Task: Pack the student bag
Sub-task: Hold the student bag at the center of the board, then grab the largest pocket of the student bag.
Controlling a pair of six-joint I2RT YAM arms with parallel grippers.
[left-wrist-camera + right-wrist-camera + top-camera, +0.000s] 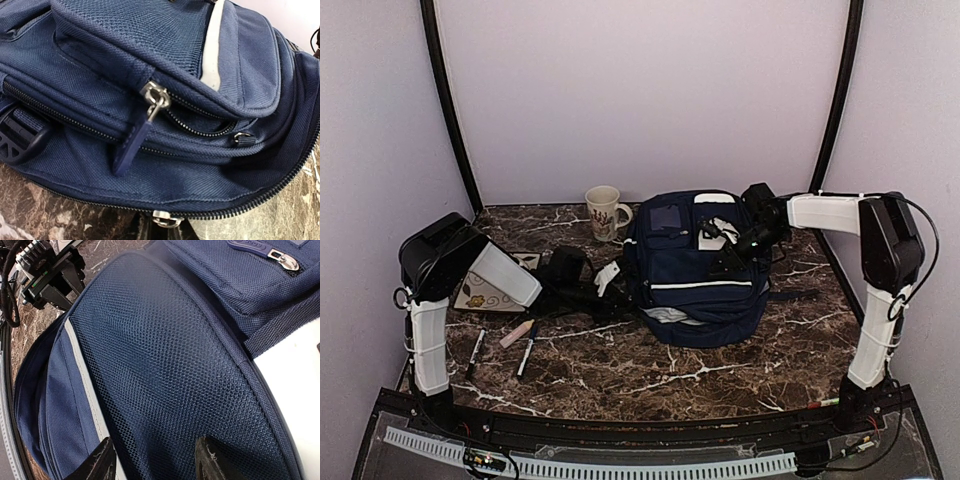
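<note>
One bag [700, 270], flat on desk [720, 375]. Right gripper [157, 462]: fingers [102, 464] apart over bag's mesh [175, 365]. Left gripper [607, 277], at bag's left edge: state cannot tell. Risk: closing snags mesh, dragging bag onto pens [525, 357] left of it.

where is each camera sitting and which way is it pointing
Top external: above and behind the arm bases, looking down at the table with the student bag in the middle; both arms show, left gripper and right gripper at the bag.
Left wrist: low beside the bag, facing its zipped pockets and a zip pull; its own fingers are not clearly seen.
Right wrist: close over the bag's mesh panel; its two fingertips show at the bottom, apart.
Shared: both wrist views show the bag's white stripe.
</note>
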